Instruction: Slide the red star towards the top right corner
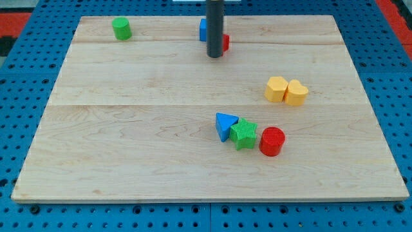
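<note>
My tip (214, 56) stands near the board's (129, 154) top edge, touching the red star (225, 43), mostly hidden behind the rod; a blue block (203, 29) is at the rod's left

A lab bench setup: wooden board (129, 161) atop a blue perforated mounting plate (26, 77), small coloured test blocks.

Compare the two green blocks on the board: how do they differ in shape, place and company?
The green cylinder is round; the green star has points and a flat top. The green cylinder stands alone near the view's top left; the green star sits lower, right of centre, squeezed between the blue triangle and the red cylinder. My tip is near neither. Both share one green.
</note>
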Robot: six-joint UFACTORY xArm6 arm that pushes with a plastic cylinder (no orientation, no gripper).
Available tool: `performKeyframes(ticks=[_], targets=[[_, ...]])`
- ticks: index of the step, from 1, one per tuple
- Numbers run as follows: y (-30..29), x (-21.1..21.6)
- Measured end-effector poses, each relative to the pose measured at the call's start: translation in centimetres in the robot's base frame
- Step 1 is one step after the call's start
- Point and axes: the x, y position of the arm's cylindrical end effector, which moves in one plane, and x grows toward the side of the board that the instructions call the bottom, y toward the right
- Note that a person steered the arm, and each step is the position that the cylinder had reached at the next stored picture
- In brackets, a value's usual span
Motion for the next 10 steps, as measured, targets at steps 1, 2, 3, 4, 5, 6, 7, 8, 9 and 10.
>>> performKeyframes(ticks=[1, 2, 3, 4, 5, 6, 7, 8, 9, 10], targets=[[-0.1, -0.1], [-4.4, -0.5], [-6.4, -2.0], [-2.9, -3.0], [1.8, -2.9], [4.8, -3.9], [8.6, -5.1], [11.4, -6.0], [11.6, -6.0], [11.1, -5.1]])
